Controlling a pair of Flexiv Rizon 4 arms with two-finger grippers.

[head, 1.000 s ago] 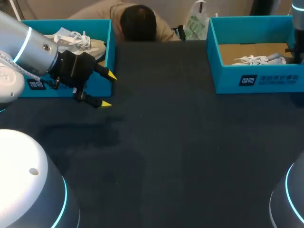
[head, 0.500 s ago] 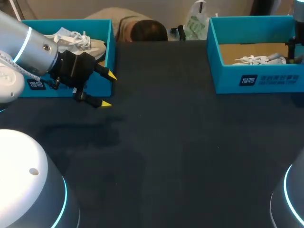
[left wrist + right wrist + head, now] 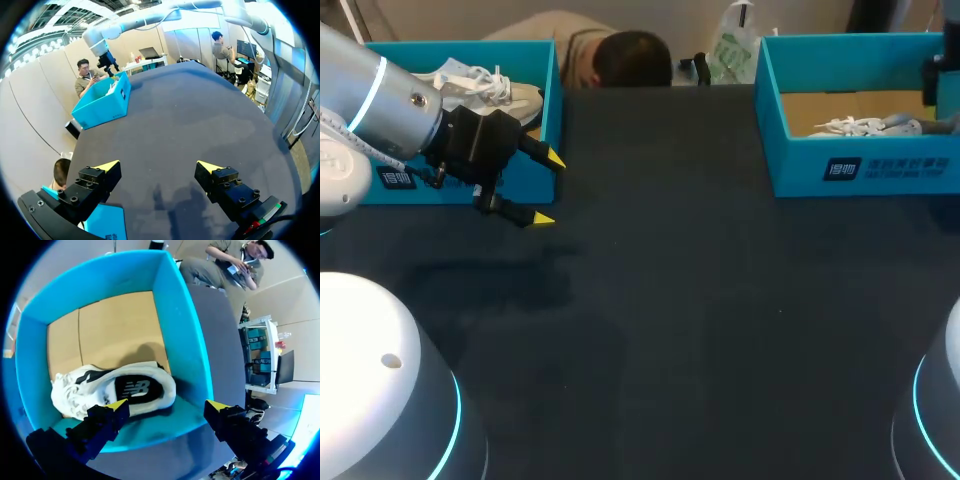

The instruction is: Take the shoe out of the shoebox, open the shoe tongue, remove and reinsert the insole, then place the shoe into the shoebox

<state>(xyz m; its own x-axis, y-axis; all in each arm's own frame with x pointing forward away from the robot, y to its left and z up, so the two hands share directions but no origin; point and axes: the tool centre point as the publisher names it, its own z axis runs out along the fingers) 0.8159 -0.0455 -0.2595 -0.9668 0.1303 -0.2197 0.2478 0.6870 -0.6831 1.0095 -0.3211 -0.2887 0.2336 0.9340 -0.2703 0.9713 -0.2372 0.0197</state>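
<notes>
Your right fingers (image 3: 107, 421) hang wide open and empty over the far-right shoebox (image 3: 176, 325), with the white shoe (image 3: 100, 390) lying inside it. Your left fingers (image 3: 553, 160) are spread wide too, holding nothing, above the tabletop (image 3: 700, 300) just beside the far-left box (image 3: 552, 110).

Dark table (image 3: 700, 300), matte black top, plain surface across its middle. At the table's far left corner stands a second blue box (image 3: 551, 110), open-topped, with a pale printed mark on its front wall. Inside lies a white sneaker (image 3: 485, 85), laces showing, at the end of the box nearer the table's middle.
</notes>
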